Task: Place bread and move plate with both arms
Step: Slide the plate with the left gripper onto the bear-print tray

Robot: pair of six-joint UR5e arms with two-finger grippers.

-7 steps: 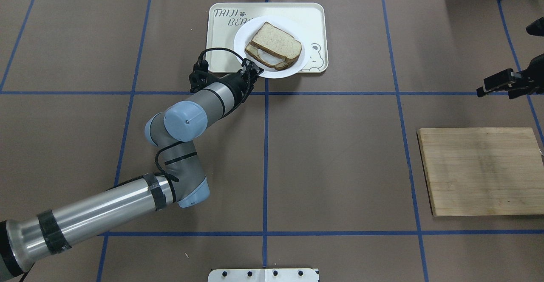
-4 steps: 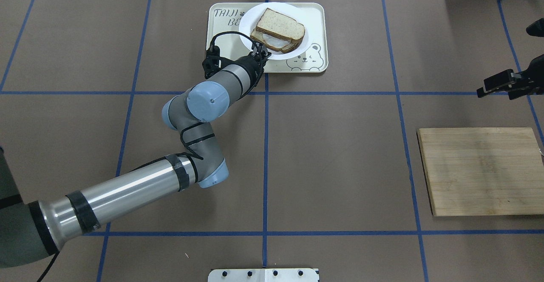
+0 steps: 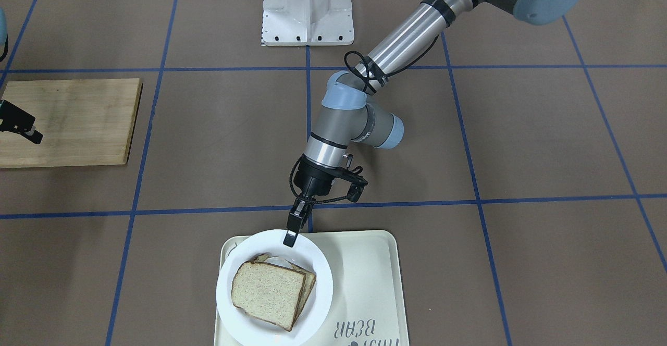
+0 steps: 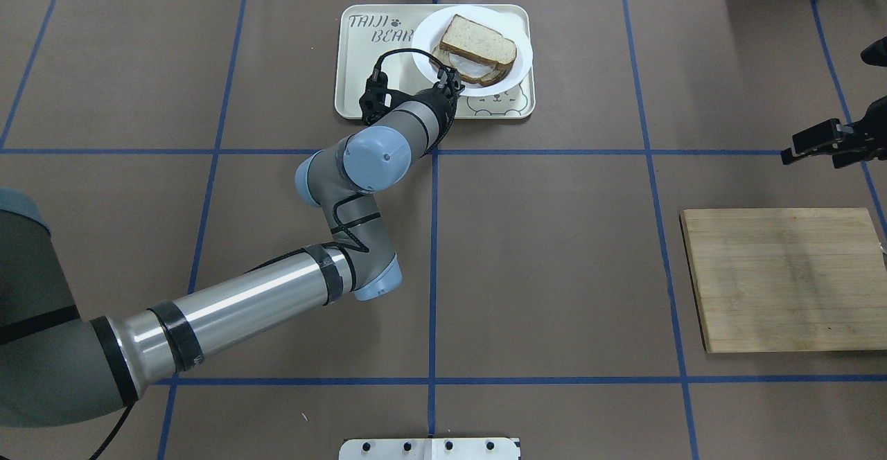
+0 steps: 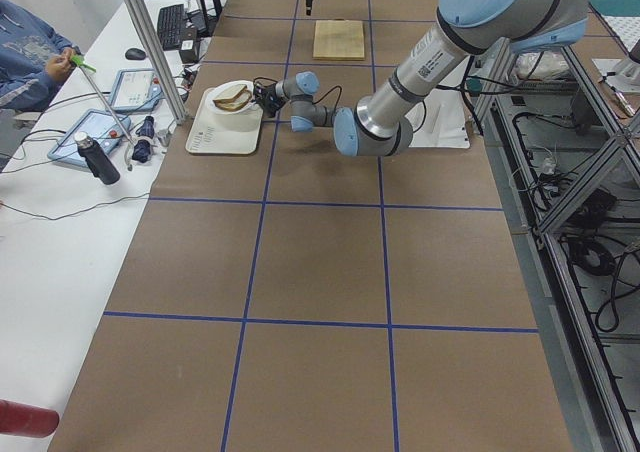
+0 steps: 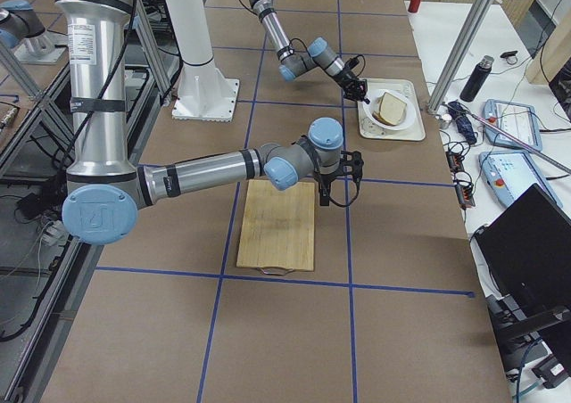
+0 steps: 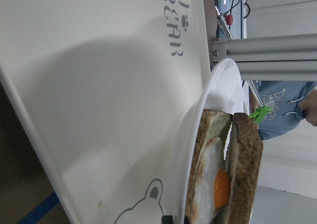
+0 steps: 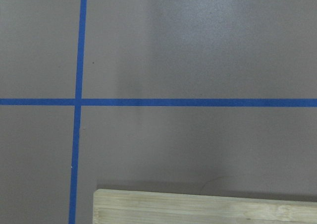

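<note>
Left arm (image 4: 229,307): brushed silver tube, dark grey housings, round light blue joint caps, one with a centre screw; black tape bands. Black cable loops past the wrist to the small black left gripper (image 3: 288,239). Right arm (image 6: 205,173): same build; printed white label on its upright link.

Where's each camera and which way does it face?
Front: across the table, facing robot, steeply down; left arm at plate.
Overhead: behind robot, forward-down; left arm view-left, right arm's end far right.
Left side: table's left end; left arm near.
Right side: opposite end; right arm near.
Left wrist: close on plate rim; no arm.
Right wrist: straight down on table, board edge; no arm.
Shared: front, overhead both show bread, tray.
</note>
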